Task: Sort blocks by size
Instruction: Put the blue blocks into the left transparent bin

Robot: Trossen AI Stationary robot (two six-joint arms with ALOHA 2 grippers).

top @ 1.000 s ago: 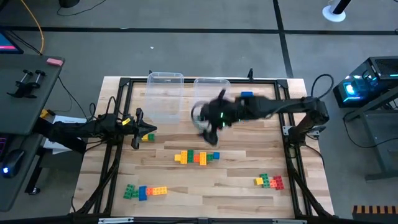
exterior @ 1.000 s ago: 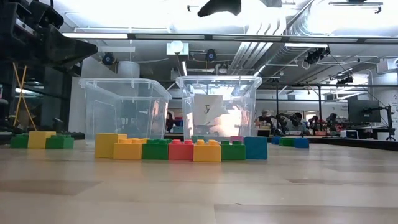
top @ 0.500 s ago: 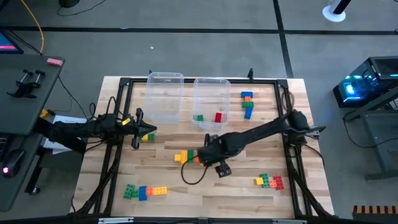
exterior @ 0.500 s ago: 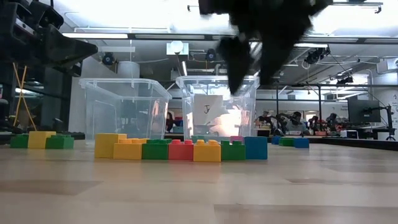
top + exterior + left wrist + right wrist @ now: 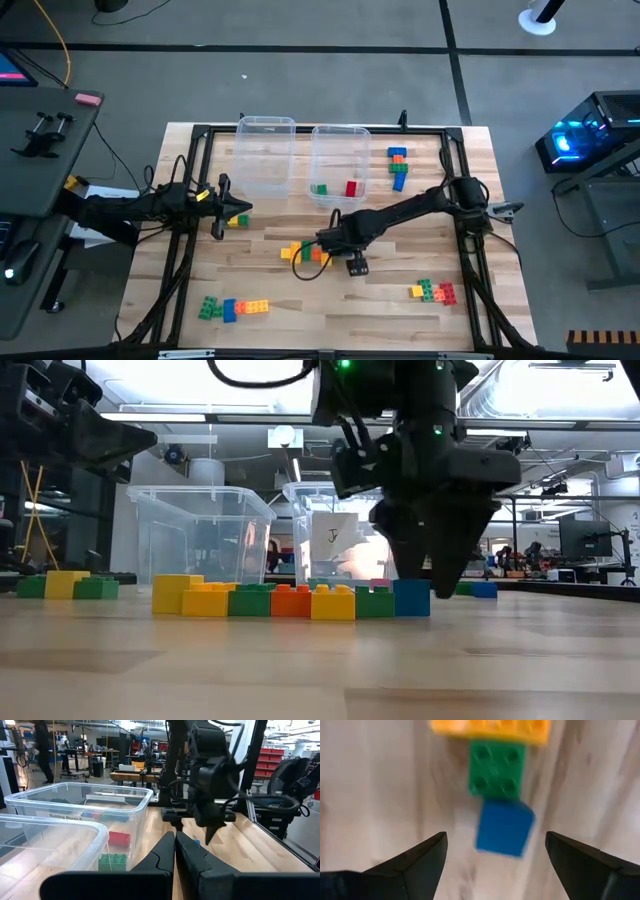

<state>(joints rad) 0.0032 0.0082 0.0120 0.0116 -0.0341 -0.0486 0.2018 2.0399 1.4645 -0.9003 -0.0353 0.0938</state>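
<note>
The right gripper is held low over the middle of the table, at the end of the row of blocks that lies there. In the right wrist view its two fingers are spread wide, with nothing between them but the blue block on the wood below. This blue block is the end piece of the row; a green block lies just beside it and a yellow block past that. In the low view the gripper hangs in front of the row, its tip near the blue end.

The left gripper waits at the left edge of the table, near a small group of three blocks. In the left wrist view its fingers are pressed together with nothing held.

Two clear bins are set at the far side of the table. The left bin holds nothing that can be seen. In the right bin a green block and a red block are seen.

Further blocks are placed about the table: a short column beside the right bin, a cluster near the right front, and a row at the left front.
</note>
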